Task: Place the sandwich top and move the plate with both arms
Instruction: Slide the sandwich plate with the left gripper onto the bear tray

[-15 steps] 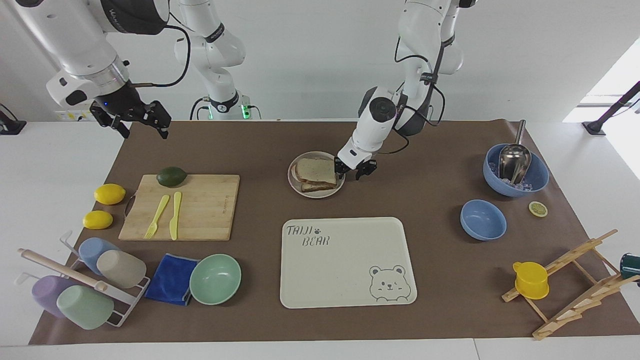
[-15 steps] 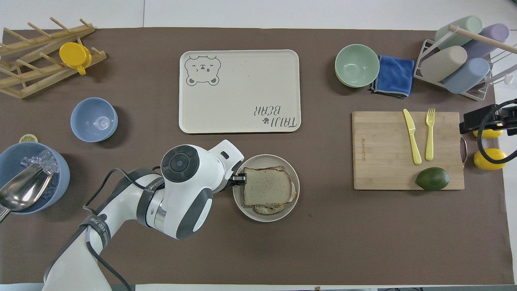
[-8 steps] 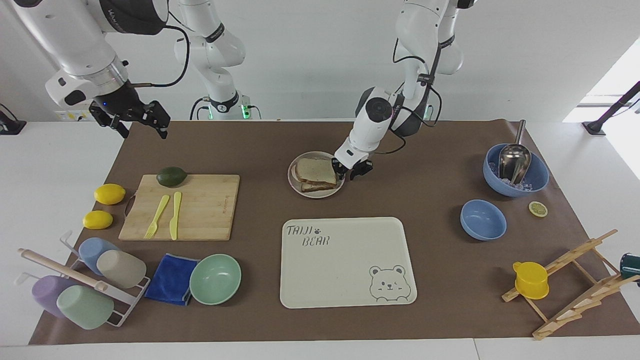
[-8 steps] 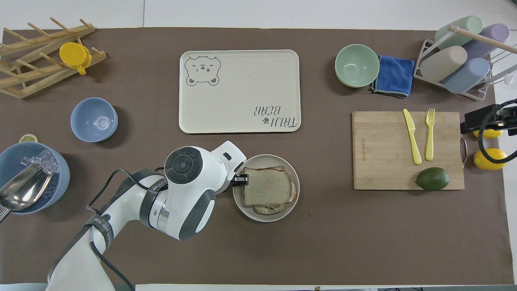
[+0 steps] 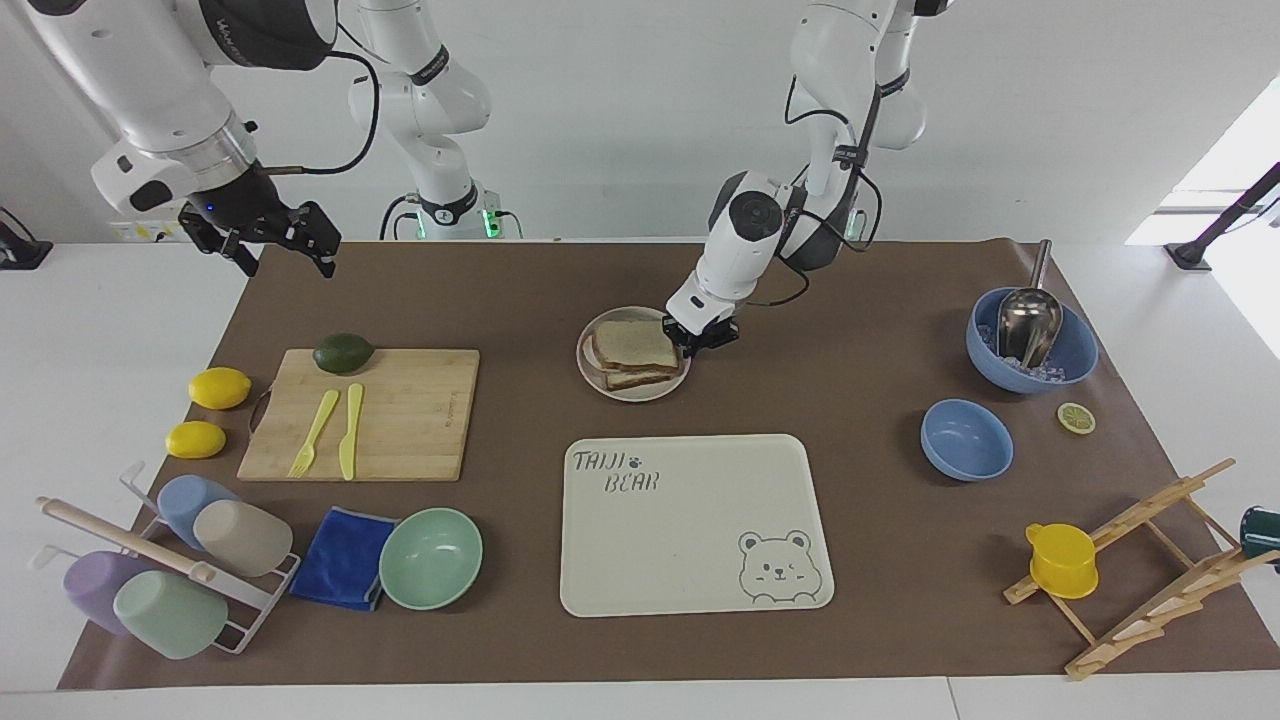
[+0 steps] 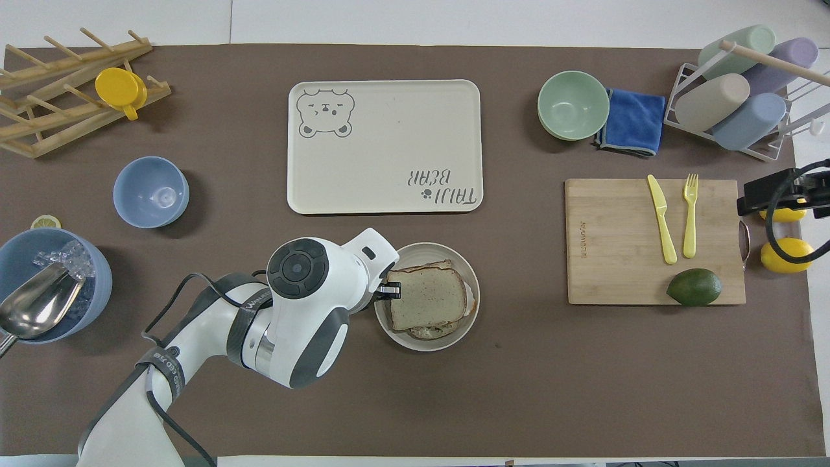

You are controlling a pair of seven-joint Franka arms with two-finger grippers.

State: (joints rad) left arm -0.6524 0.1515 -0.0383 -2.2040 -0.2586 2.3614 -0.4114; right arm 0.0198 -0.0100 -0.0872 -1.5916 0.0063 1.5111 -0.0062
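Sandwich top: lying on lower slice in plate, just beside left gripper.
Plate: rim pinched by left gripper.
Right gripper: fingers spread, empty, waiting above table edge.

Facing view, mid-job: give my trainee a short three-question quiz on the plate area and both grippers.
1. True or false: the sandwich top lies on the bear-print tray.
2. The left gripper is shut on: A) the green bowl's rim, B) the plate rim, C) the knife.
3. What is the right gripper doing?

Key: 1 false, it lies on the sandwich on the plate. 2 B. 3 It waits open, raised at the right arm's end of the table, holding nothing.
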